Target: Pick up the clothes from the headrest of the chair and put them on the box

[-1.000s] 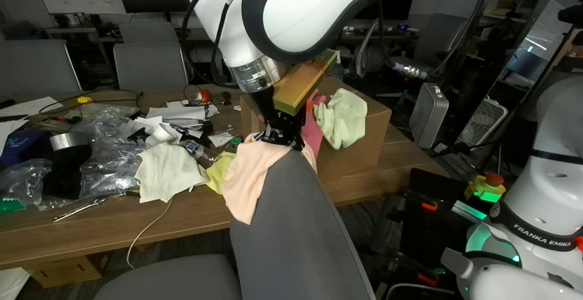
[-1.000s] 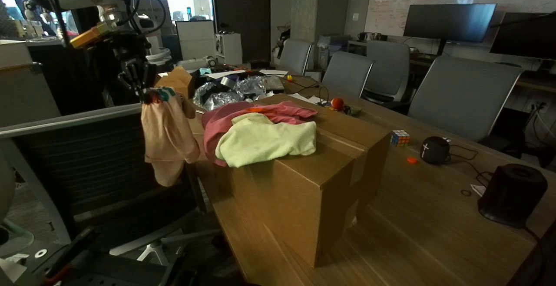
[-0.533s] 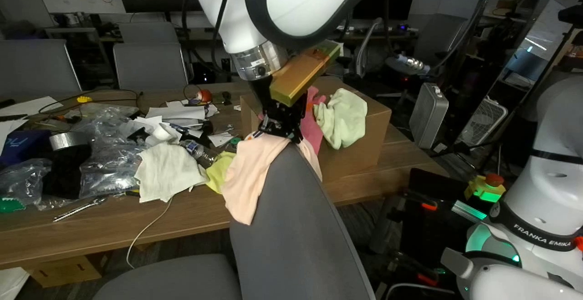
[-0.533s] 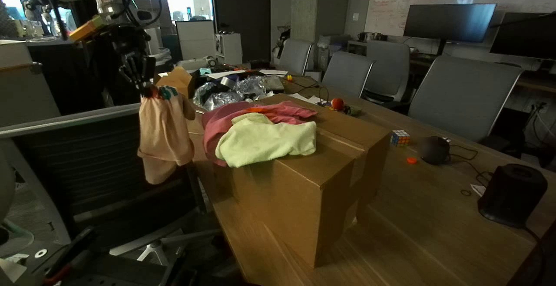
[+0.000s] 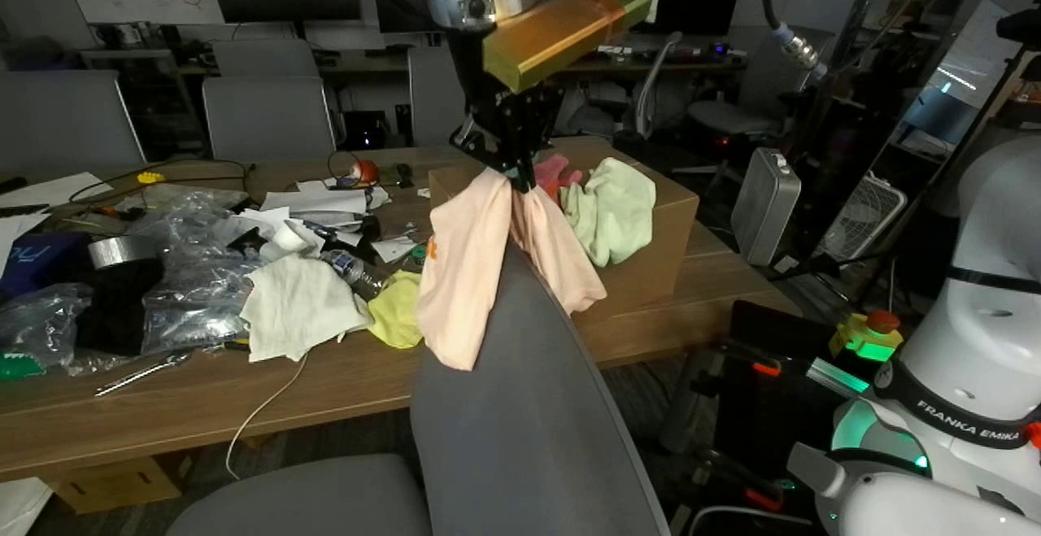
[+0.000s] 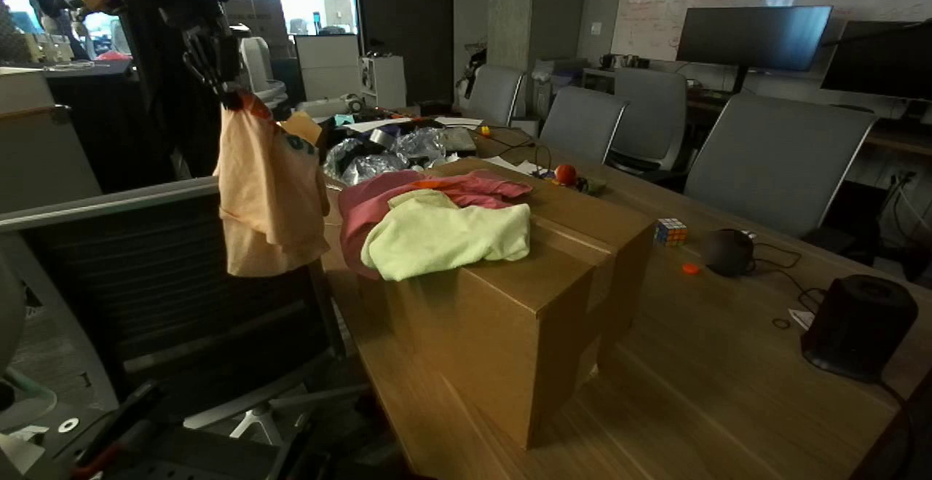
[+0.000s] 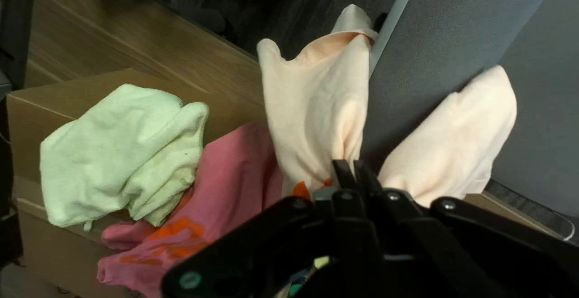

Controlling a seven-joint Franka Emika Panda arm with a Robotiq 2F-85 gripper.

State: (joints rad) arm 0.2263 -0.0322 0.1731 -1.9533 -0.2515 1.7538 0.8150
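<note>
One peach cloth (image 6: pixel 268 199) is pinched by the claw (image 7: pixel 351 167), whose jaws are drawn together on a narrow fold of the fabric. In both exterior views the peach cloth is held hanging below the claw. In an exterior view it is draped in two panels, at 7 and 5 o'clock from the claw, and the top of the chair (image 5: pixel 520 406) is straddled by them; whether the chair is touched cannot be told. In the wrist view the panels are seen at 11 o'clock and between 2 and 3 o'clock, with the grey back of the chair framed between them and beyond.

The box (image 6: pixel 480 349) is carried by the table (image 6: pixel 699 371) and is placed at 4 o'clock from the claw in both exterior views, near the peach cloth. On its top a pink cloth (image 6: pixel 368 221) is laid, partly covered by a green cloth (image 6: pixel 451 240); in the wrist view the green cloth is found at 9 o'clock. In an exterior view a white cloth (image 5: pixel 301 308) is spread on the table at 8 o'clock.
</note>
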